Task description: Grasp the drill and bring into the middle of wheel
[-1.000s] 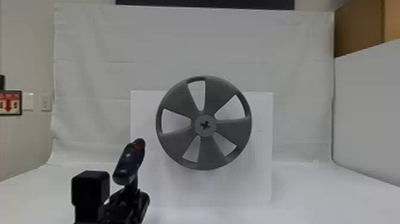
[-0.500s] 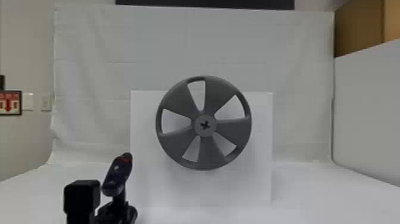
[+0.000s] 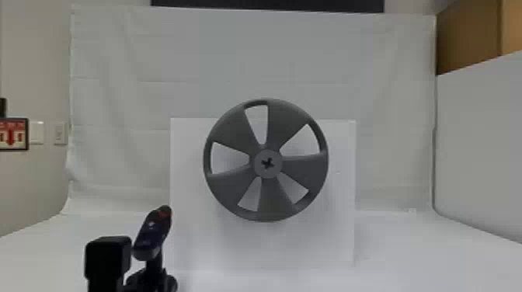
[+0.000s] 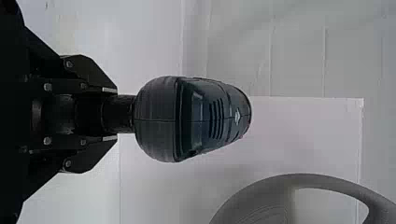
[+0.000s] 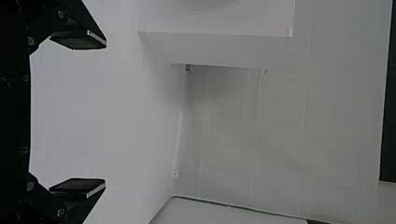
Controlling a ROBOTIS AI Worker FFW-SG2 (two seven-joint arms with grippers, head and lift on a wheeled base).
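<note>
A pale cloth point(image 3: 248, 50) hangs behind the white bench point(image 3: 408, 252), on which a white box point(image 3: 318, 244) stands; the grey wheel point(image 3: 272, 202) is upright at its front. The drill point(image 3: 153, 233) is to the robot's left of the wheel and lower than it, its body slanting; the left pincer point(image 4: 114, 114) is closed on its handle, while the right pincer point(image 5: 103, 114) waits with fingers spread wide. Smallest is the wheel's hub point(image 3: 258, 171), with its dark cross-shaped opening. The step in hand seems to be setting the drill down on the bench; carrying it to that hub would be done best by raising it to hub height first, then shifting right, squaring the nose to the opening, and only then advancing slowly; a loose grip could let the handle twist on contact.
</note>
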